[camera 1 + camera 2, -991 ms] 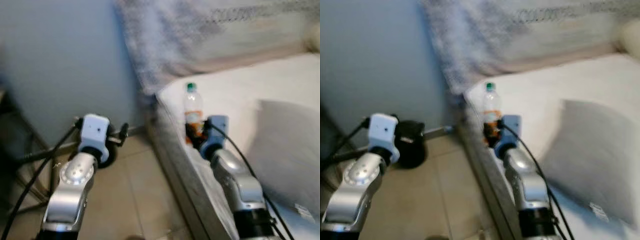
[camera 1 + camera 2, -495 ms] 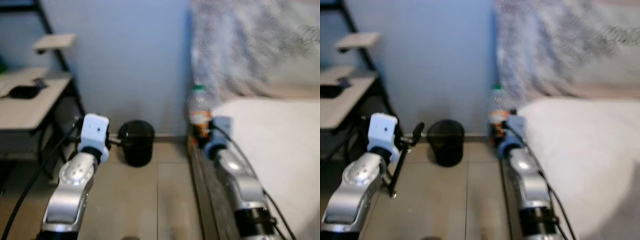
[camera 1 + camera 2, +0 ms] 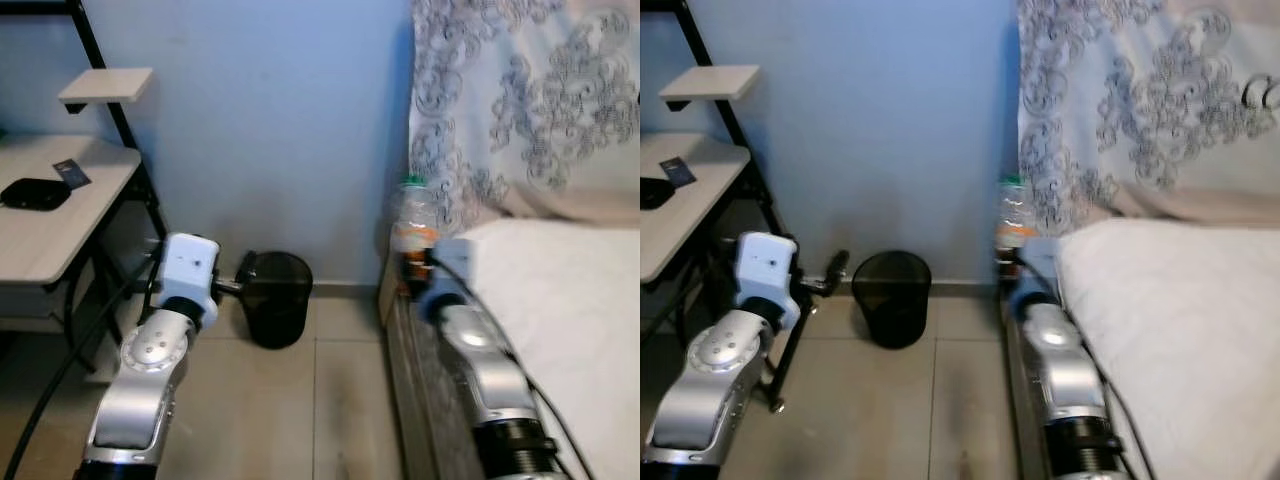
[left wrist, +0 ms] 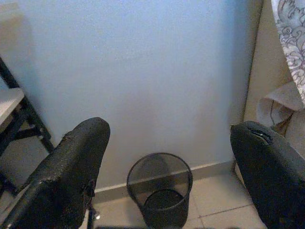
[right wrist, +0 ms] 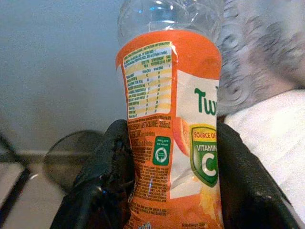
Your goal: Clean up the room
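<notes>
Head views: my right gripper carries the bottle upright at the bed edge; the black bin stands on the floor by the blue wall.
Left wrist view: my left gripper is spread wide and empty, the bin between its fingers.
Right wrist view: my fingers clamp both sides of the orange-labelled bottle.

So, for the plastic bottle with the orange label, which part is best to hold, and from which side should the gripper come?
Best around the labelled middle, as the right gripper holds it now. The bottle stands upright and its body is round and fairly straight there, so the two black fingers can press on opposite sides. Come from the side, level, not from above: the upper part narrows toward the green cap and would probably slip.
</notes>
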Robot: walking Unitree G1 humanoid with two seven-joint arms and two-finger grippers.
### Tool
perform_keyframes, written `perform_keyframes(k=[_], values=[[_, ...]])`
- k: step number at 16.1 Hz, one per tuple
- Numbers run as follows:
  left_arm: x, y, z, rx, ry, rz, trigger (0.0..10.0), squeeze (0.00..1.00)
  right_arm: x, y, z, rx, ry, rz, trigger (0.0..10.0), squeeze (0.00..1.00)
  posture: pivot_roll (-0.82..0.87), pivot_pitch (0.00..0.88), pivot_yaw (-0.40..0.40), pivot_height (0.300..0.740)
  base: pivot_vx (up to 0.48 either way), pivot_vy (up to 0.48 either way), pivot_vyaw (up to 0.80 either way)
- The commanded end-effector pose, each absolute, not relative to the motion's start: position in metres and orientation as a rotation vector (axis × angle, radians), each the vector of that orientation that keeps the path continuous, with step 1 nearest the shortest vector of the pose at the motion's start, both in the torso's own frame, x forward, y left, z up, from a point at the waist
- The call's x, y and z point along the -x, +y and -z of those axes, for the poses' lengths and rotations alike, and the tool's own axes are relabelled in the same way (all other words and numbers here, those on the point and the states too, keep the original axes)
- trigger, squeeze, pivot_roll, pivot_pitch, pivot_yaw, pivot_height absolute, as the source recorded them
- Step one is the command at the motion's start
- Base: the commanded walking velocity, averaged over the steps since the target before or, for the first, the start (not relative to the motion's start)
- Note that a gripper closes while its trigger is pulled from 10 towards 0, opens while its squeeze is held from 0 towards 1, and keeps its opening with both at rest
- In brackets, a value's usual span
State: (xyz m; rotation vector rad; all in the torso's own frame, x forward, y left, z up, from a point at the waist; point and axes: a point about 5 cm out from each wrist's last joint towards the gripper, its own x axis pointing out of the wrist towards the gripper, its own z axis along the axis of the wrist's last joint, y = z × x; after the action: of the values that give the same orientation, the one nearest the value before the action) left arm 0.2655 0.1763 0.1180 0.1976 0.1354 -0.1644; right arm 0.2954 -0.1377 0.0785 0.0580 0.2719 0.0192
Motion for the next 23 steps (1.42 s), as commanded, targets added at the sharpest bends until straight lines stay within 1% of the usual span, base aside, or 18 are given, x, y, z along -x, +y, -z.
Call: perform_keyframes(k=[1,9,15,16,19,23], values=[[-0.266,0.183,-0.120,-0.213,0.130,0.148,10.0,0.00,-0.298,-0.129,-0.085,-0.080,0.232,-0.027,10.0,0.00,0.12,0.000,0.004,0.740,0.364,0.000,0.00],[-0.264,0.183,-0.116,-0.226,0.141,0.160,10.0,0.00,-0.298,-0.127,-0.081,-0.061,0.253,-0.048,10.0,0.00,0.13,0.000,-0.010,0.740,0.360,0.000,0.00],[-0.265,0.181,-0.115,-0.240,0.138,0.182,10.0,0.00,-0.296,-0.127,-0.076,-0.054,0.271,-0.055,10.0,0.00,0.13,0.000,-0.002,0.740,0.361,0.000,0.00],[-0.265,0.181,-0.115,-0.242,0.139,0.188,10.0,0.00,-0.295,-0.126,-0.075,-0.031,0.276,-0.073,10.0,0.00,0.13,0.000,0.000,0.740,0.356,0.000,0.00],[-0.265,0.180,-0.115,-0.249,0.139,0.198,10.0,0.00,-0.293,-0.125,-0.072,0.006,0.286,-0.091,10.0,0.00,0.13,0.000,0.002,0.740,0.355,0.000,0.80],[-0.266,0.180,-0.115,-0.258,0.141,0.206,10.0,0.00,-0.291,-0.123,-0.064,0.029,0.339,-0.135,10.0,0.00,0.14,0.000,0.000,0.740,0.359,0.000,0.00]])
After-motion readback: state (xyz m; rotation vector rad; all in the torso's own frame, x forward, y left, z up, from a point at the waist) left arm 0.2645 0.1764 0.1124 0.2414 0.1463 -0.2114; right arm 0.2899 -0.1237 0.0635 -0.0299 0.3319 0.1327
